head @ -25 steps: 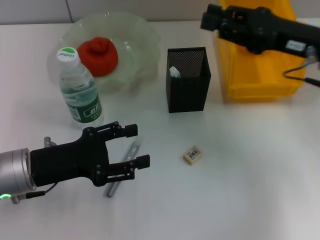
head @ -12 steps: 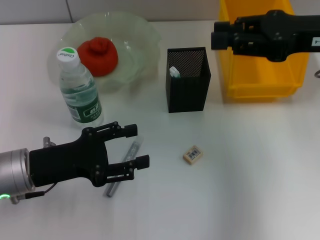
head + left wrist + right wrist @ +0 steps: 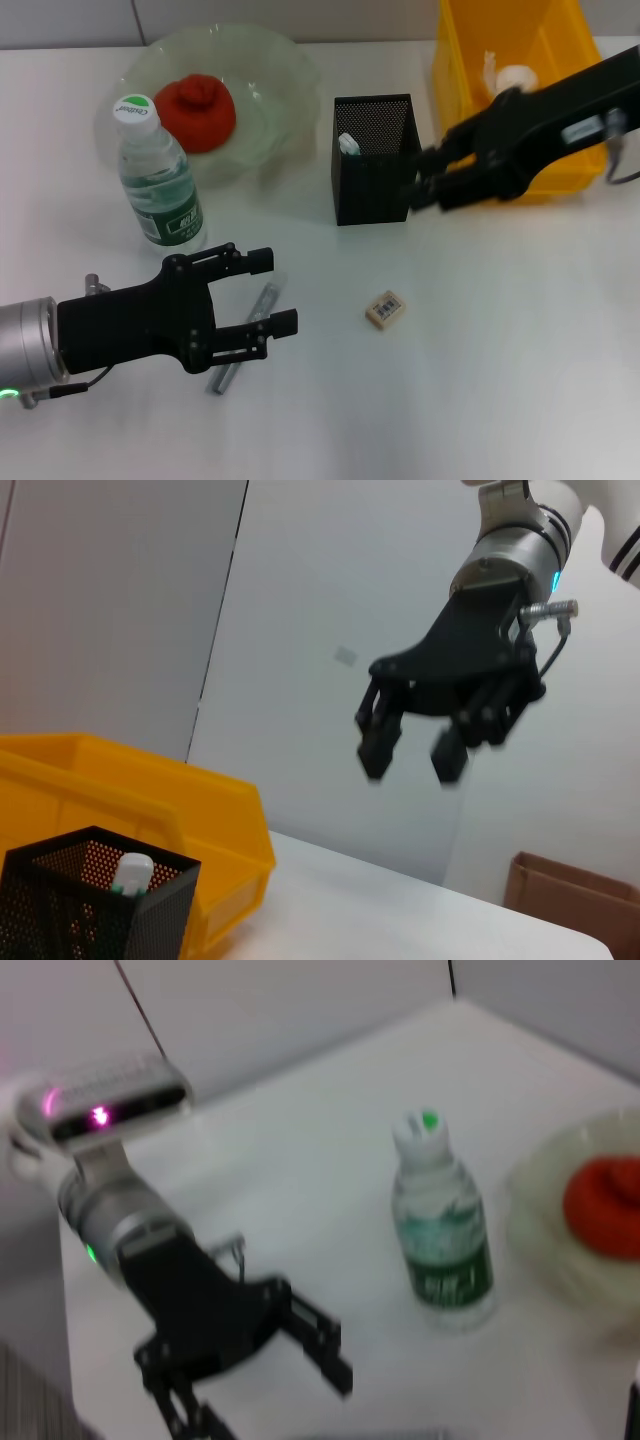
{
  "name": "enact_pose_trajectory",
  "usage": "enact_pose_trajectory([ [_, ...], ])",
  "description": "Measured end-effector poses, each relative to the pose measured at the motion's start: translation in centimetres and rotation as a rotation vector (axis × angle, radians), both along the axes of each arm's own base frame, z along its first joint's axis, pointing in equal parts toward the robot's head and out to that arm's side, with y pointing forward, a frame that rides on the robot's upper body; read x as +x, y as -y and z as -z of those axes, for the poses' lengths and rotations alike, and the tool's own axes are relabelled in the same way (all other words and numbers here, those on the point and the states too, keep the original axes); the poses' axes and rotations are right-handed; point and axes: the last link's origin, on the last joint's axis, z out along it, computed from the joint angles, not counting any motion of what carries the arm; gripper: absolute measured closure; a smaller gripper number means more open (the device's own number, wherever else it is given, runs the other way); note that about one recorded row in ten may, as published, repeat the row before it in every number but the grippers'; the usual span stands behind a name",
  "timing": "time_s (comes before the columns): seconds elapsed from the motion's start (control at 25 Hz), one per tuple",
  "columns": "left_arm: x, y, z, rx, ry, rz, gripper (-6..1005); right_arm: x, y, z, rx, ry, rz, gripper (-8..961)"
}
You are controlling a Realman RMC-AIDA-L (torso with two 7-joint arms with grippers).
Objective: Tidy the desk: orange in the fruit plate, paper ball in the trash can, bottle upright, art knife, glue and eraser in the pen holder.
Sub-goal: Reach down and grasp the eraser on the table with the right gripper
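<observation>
Left gripper [image 3: 268,292] hovers with fingers spread directly over the art knife [image 3: 243,340], whose long axis runs near-left to far-right; right gripper [image 3: 412,190], fingers apart, is well apart beside pen holder [image 3: 375,175]

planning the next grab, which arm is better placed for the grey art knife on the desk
Left. The left gripper hovers directly over the art knife with its fingers open. The right gripper is across the desk beside the pen holder, nearer the eraser.
</observation>
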Motion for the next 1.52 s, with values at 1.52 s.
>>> enact_pose_trajectory([
  [1.52, 0.0, 0.1, 0.1, 0.0, 0.002, -0.005, 214, 2.1, -0.6, 13.9, -0.094, 0.501, -0.102, 328],
])
